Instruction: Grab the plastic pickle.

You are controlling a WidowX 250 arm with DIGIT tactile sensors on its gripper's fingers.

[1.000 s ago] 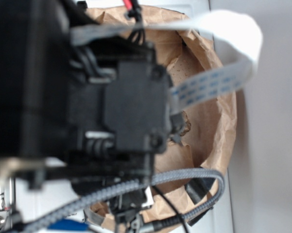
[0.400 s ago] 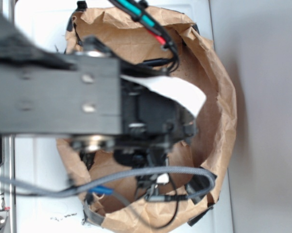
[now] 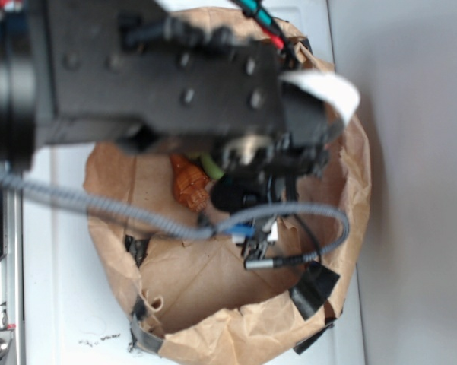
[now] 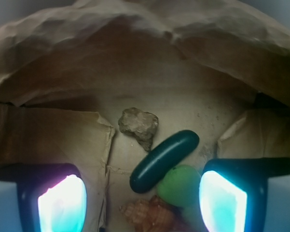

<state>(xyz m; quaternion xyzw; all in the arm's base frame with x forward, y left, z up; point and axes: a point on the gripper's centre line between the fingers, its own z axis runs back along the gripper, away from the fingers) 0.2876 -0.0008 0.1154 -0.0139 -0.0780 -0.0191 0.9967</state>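
A: Where is the plastic pickle (image 4: 164,160)?

B: In the wrist view it lies on the floor of the brown paper bag (image 4: 135,58), a glossy dark green oblong set on a slant, one end toward 2 o'clock and the other toward 8 o'clock.

A: What sits around it?

B: A pale green ball (image 4: 179,186) touches its side at about 5 o'clock. A grey-brown crumpled lump (image 4: 139,123) lies just beside its upper half at 11 o'clock. An orange shell (image 4: 152,216) shows at the bottom edge, near the pickle's low end.

A: And the claw (image 4: 142,203)?

B: Its two fingers (image 4: 60,200) stand wide apart at the bottom corners of the wrist view, holding nothing. The pickle lies between them, nearer the right-hand one, and touches neither.

A: Does the exterior view help?

B: Little. The black arm (image 3: 160,76) covers most of the bag (image 3: 213,281), which stands on the white desk (image 3: 61,289). The orange shell (image 3: 188,182) and a sliver of green (image 3: 211,165) peek out under the arm.
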